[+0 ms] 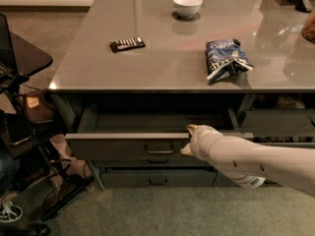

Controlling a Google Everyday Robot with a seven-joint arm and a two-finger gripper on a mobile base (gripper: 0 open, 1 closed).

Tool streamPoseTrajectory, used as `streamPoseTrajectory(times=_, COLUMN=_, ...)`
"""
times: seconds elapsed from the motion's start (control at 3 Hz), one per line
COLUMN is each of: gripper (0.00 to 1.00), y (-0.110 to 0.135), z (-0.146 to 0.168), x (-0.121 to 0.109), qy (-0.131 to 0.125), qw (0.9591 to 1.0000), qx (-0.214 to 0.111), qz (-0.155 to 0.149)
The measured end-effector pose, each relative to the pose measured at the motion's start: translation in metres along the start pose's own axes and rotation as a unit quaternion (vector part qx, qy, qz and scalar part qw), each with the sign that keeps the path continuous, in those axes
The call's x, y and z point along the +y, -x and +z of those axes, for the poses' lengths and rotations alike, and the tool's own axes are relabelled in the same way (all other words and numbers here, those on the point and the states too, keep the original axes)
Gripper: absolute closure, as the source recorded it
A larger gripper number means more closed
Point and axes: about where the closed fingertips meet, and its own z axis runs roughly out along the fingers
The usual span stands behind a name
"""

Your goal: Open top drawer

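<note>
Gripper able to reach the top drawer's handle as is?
Probably yes. The gripper sits at the top drawer front, just right of the handle, with nothing between them; the drawer is partly out.

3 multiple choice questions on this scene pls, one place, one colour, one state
1. Where is the gripper? A raised high overhead; B at the top drawer's front, right of its handle; C out of view.
2. What colour is the bowl? A white; B red; C green.
3. How is the top drawer? A shut; B pulled partly out; C taken out altogether.
Answers: B, it sits at the drawer front; A, it looks white; B, its tray shows behind the front.
</note>
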Motion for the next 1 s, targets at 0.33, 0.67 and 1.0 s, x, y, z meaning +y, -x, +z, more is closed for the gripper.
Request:
streamPoseTrajectory(times=0.33, gripper=1.0, y=0.0001, z=-0.0159, x=0.0141, qy=0.001, qw=1.0, qx=0.0, qz=0.004)
streamPoseTrajectory(times=0.67, gripper=1.0, y=0.0001, z=-0.0159, x=0.0142, qy=0.001, qw=1.0, qx=0.0, qz=0.004)
streamPoseTrajectory(times=1.0, gripper=1.0, y=-0.0021, z=-0.025, x=0.024, qy=0.007, qw=1.0, qx=0.003, qz=-0.002)
